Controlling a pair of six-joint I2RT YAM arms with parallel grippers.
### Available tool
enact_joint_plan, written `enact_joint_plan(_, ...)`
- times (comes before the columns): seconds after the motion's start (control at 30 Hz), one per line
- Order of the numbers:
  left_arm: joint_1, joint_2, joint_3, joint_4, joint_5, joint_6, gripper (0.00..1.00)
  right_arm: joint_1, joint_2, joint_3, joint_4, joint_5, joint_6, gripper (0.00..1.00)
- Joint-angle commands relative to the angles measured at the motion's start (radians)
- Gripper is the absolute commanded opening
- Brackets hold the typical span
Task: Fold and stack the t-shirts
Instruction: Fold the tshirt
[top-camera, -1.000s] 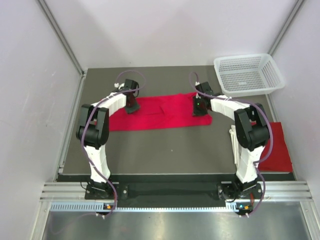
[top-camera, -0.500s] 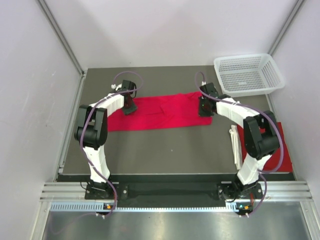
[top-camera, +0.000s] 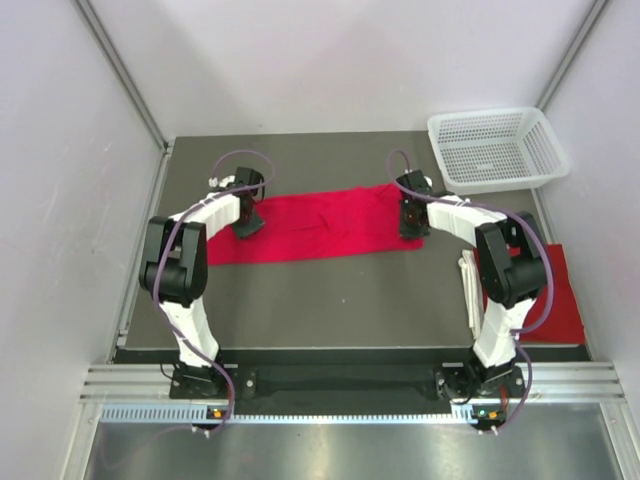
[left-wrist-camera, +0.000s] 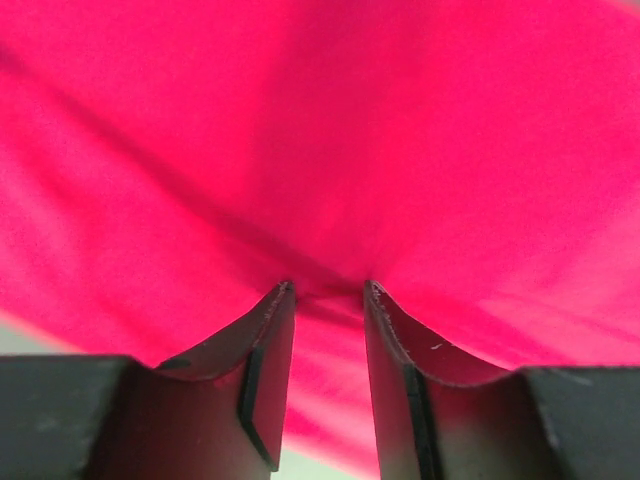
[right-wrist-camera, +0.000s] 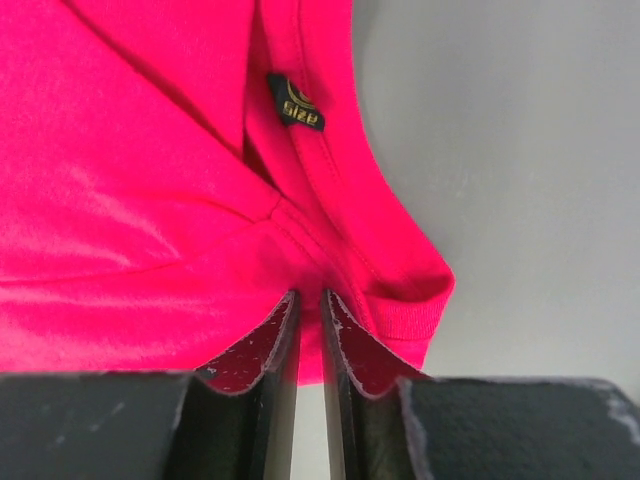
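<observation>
We look down on a dark, matte table (top-camera: 330, 290), flat and rectangular. Pale, smooth walls (top-camera: 330, 60) close it in at the back and on both sides. Along its near edge runs a ribbed metal rail (top-camera: 340, 380), where the two arm bases are bolted.

In the far right corner sits a white plastic basket (top-camera: 495, 150), rectangular, with fine open mesh walls.

The t-shirt (top-camera: 320, 225) lies across the far half of the table as a long, bright red band running left to right. Its cloth is soft and plain, with shallow wrinkles. A second t-shirt (top-camera: 555, 295), the same red, lies in a compact rectangle at the right edge of the table. Just beside it is a narrow white piece (top-camera: 468, 285) that we cannot identify.

The left gripper (left-wrist-camera: 327, 292) is at the band's left end. Its black fingers stand a little apart, with red cloth bunched between their tips and creases fanning out from that spot, but we read it as only resting on the t-shirt.

The right gripper (right-wrist-camera: 309, 297) is at the right end, its fingers almost together and pinching the cloth next to the ribbed neckband (right-wrist-camera: 400, 270). A small dark label (right-wrist-camera: 295, 103) with yellow lettering sits inside the neck. The grey table shows to the right of it.
</observation>
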Motion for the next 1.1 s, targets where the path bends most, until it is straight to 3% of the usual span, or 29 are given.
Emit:
enact_joint_plan(0.0,0.01,-0.097,-0.033,-0.118,-0.058,-0.028,0.4,-0.025,0.075,0.026,0.007,0.103,-0.036,0.16)
enact_joint_plan(0.3,0.013,-0.23,-0.005,-0.142,-0.02,0.026,0.4,-0.051,0.213,0.249,-0.027,0.152,-0.179,0.16)
enact_joint_plan(0.6,0.01,-0.302,-0.114,-0.061,0.164,0.055,0.4,-0.114,0.493,0.713,-0.149,0.115,-0.277,0.17)
enact_joint_plan(0.73,0.01,-0.29,-0.185,-0.018,0.231,0.07,0.38,-0.126,0.616,1.003,-0.225,0.077,-0.335,0.17)
enact_joint_plan(0.9,0.029,-0.246,-0.171,-0.029,0.152,0.096,0.33,-0.128,0.604,1.053,-0.165,0.041,-0.365,0.2)
enact_joint_plan(1.07,0.052,-0.17,-0.166,-0.05,0.1,0.055,0.28,-0.126,0.491,0.952,-0.113,-0.012,-0.328,0.24)
